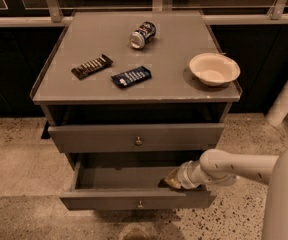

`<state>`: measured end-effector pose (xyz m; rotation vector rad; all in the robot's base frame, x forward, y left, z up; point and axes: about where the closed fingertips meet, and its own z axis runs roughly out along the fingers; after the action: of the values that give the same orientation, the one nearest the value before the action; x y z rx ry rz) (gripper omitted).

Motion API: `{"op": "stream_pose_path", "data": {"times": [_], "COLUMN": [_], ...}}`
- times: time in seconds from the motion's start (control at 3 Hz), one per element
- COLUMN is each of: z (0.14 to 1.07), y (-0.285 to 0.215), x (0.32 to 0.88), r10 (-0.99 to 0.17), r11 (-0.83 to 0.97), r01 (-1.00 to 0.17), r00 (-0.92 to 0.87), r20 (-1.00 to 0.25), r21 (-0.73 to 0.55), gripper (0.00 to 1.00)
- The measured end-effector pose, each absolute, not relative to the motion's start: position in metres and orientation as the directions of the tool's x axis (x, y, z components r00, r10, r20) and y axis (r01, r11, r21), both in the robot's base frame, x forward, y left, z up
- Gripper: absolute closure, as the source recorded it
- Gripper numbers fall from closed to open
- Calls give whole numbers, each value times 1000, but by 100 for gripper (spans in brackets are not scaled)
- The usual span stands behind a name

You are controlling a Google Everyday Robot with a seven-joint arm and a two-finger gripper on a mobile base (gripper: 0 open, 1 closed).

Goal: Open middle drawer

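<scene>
The grey cabinet point(134, 91) shows two drawer fronts. The upper front point(94, 136) with a round metal knob point(138, 141) looks closed. Below it the middle drawer point(109, 200) is pulled out toward me, with its small knob point(140, 203) on the front and its grey inside point(119, 176) open to view. My gripper point(170, 181) reaches in from the right on a white arm point(234, 166). Its tip sits inside the drawer, right behind the front panel's top edge, right of centre. A third drawer is out of view.
On the cabinet top lie a tipped can point(142, 34), a dark snack bar point(91, 66), a blue snack packet point(130, 76) and a white bowl point(214, 68). A white post point(286, 96) stands at the right. The floor point(14, 154) is speckled. A railing runs behind the cabinet.
</scene>
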<state>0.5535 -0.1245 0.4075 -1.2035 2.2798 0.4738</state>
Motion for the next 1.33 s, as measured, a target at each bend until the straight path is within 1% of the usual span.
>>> {"op": "stream_pose_path", "data": {"times": [0.33,0.67,1.0,1.33], "z": [418,423,448,489], "y": [-134,-136,-149,-166], "x": [522,516,510,516], "r10": [-644,-637,-613,-577], "r11": [550,552,581,626], "r01": [-829,-827,-811,-780], "r00": [-496,-499,-490,-445], "r20": [-582,-587,-620,-685], "r21": [99,104,66,-21], "gripper": [100,100,100,100]}}
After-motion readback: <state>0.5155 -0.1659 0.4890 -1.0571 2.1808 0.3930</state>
